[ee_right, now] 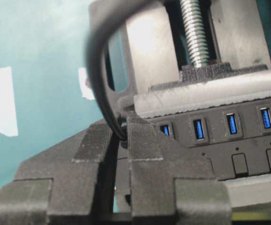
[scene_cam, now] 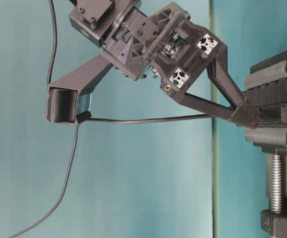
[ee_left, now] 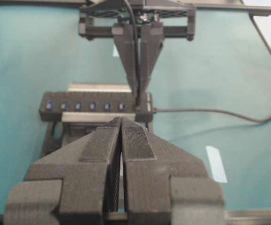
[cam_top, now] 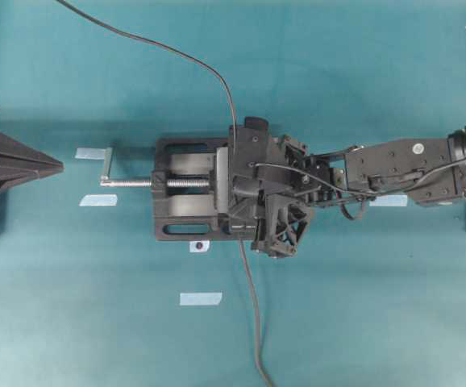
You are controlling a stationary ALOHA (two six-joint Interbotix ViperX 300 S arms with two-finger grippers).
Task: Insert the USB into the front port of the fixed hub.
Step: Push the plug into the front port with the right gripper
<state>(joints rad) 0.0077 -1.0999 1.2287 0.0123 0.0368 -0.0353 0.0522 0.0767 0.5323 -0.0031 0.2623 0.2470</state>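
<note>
Reaching in from the right edge of the bench (cam_top: 72,339), the right arm (cam_top: 402,165) stretches out nearly level across the middle, its wrist tipped steeply down over the vise (cam_top: 186,197). Nearest in its own wrist view, the right pincer (ee_right: 121,136) has its two fingers drawn almost together, clamped on the USB (ee_right: 122,133), whose thin black cable (ee_right: 95,70) arcs up and away over the fingers. The plug end is hidden between the fingertips, so how far it sits in a slot I cannot tell. Just beyond the tips lies the fixed hub (ee_right: 248,140), held in the vise jaws, its row of blue slots running off to the right; the pincer stands at the hub's end, beside the first visible slot. Behind the hub the silver screw (ee_right: 194,30) of the vise runs away toward the bench's left edge.

From the left wrist view, the left pincer (ee_left: 121,140) hangs well back near the left edge, fingers pressed together on nothing, pointing level at the hub (ee_left: 93,107). Several tape strips (cam_top: 200,298) lie on the bench.
</note>
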